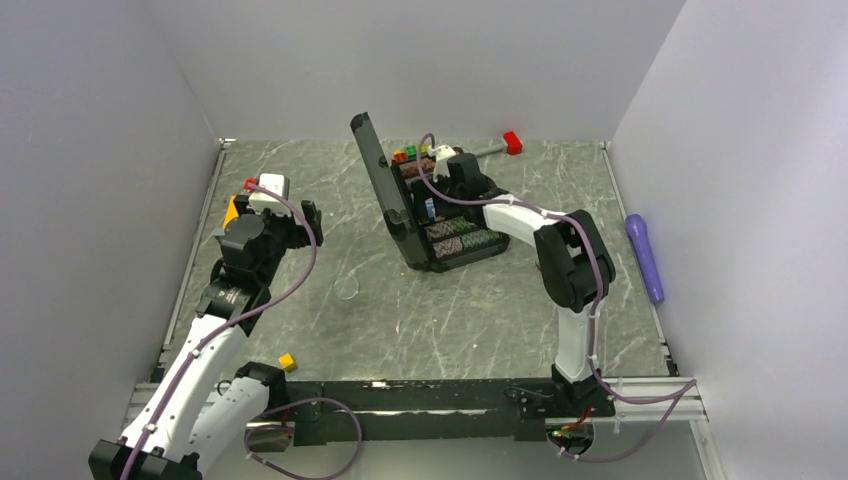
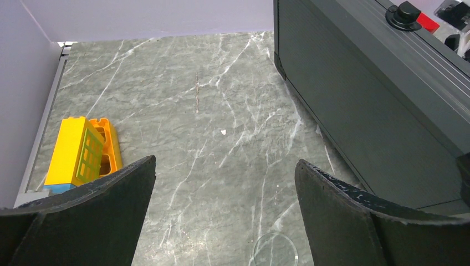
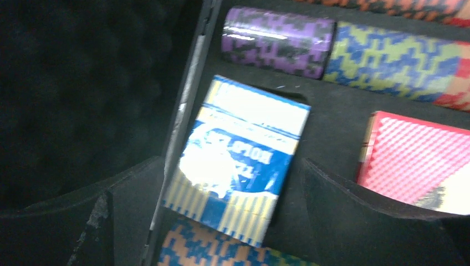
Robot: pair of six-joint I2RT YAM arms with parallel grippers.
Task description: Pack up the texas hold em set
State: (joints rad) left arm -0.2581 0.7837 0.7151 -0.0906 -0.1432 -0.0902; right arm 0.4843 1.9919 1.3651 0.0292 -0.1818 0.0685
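Briefcase (image 1: 455, 238) sits open mid-tabletop (image 1: 400, 330), toward the back. Its lid (image 1: 378, 175) stands near upright on its left side. Black hard plastic shell, outside ribbed along the edge, with one round black knob (image 2: 405, 14). The lid's inside is dark dimpled foam (image 3: 83, 83).

Blue-white deck (image 3: 238, 160): glossy box, blue panel with white lettering, yellow-white striped band at one end. Print is blurred, can't read it. It lies skewed in the tray, beside the hinge edge. Pink deck (image 3: 415, 160) is near it but apart, with a fine red-pink crosshatch face.

Chip rows are cylinders lying on their sides in grooves, with stepped stripes on the chip edges:
- purple/black row (image 3: 277, 41), end to end with the blue/yellow-green row (image 3: 388, 61)
- orange/blue row (image 3: 221, 249) at the blue-white deck's other end

Small coloured pieces (image 1: 405, 155) sit at the tray's far end.

Right arm (image 1: 520, 215): elbow raised, forearm reaching back-left into the case, wrist pitched down. Right jaws released and spread wide. The black fingers (image 3: 354, 210) straddle the blue-white deck, with a dark gap on the pink-deck side. Nothing clamped.

Left arm (image 1: 225, 300): folded, wrist facing the lid's outside. Left jaws released, fully spread over grey marble-pattern tabletop, nothing between them.

Yellow-orange toy block (image 2: 77, 152) lies by the left wall. A clear disc (image 2: 274, 249) lies on the tabletop near the left jaws. Purple cylinder (image 1: 646, 257) lies along the right edge. Yellow cube (image 1: 288, 362) sits near the left arm's base.
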